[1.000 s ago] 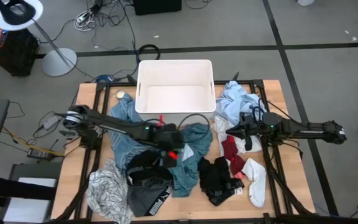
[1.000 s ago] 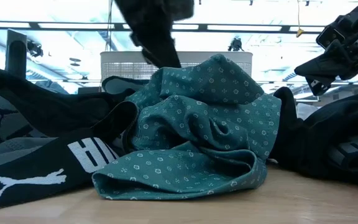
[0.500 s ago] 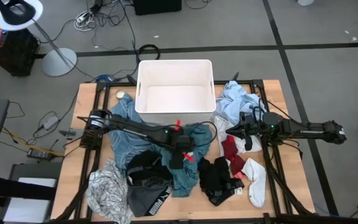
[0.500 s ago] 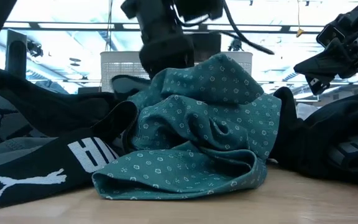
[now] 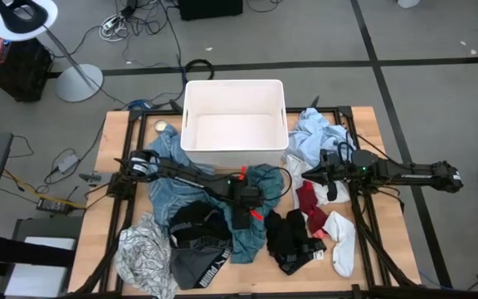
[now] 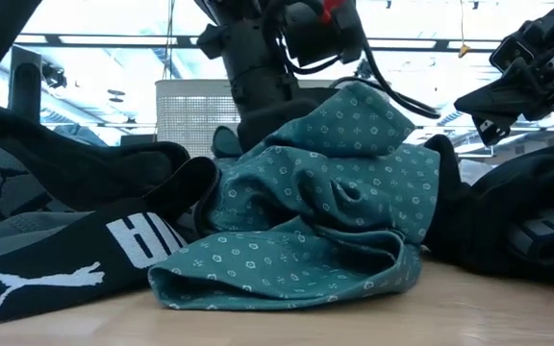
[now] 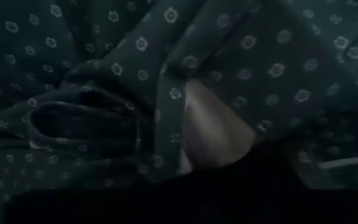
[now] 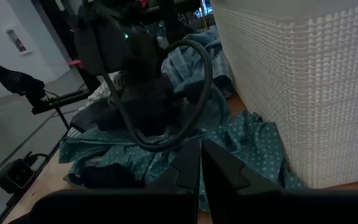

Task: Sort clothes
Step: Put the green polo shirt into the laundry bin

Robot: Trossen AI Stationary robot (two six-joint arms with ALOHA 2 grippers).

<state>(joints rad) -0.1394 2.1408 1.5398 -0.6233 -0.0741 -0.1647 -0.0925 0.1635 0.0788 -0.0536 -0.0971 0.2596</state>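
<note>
The clothes lie in heaps across the table. A teal dotted shirt lies crumpled in the middle, near the tub. My left gripper is sunk into its near part from above, shut on bunched cloth. Black Puma shorts lie against the shirt's left side. My right gripper hangs shut above the table to the shirt's right, over red socks, holding nothing. My left gripper comes down on the teal shirt from above and has gathered folds of its near part. The cloth and the gripper body hide the fingertips, so how many layers are gripped cannot be told. The shirt rests on the table, slack.
A white tub stands at the table's far middle. A light-blue shirt lies to its right and a blue shirt to its left. A patterned top, grey shorts, black garments and a white sock lie along the near side.
My left gripper has travelled toward the table's right and near edges and dropped onto the teal shirt. The shirt's left part has sunk under it and its peak has shifted to the right; the rest stays on the table.
</note>
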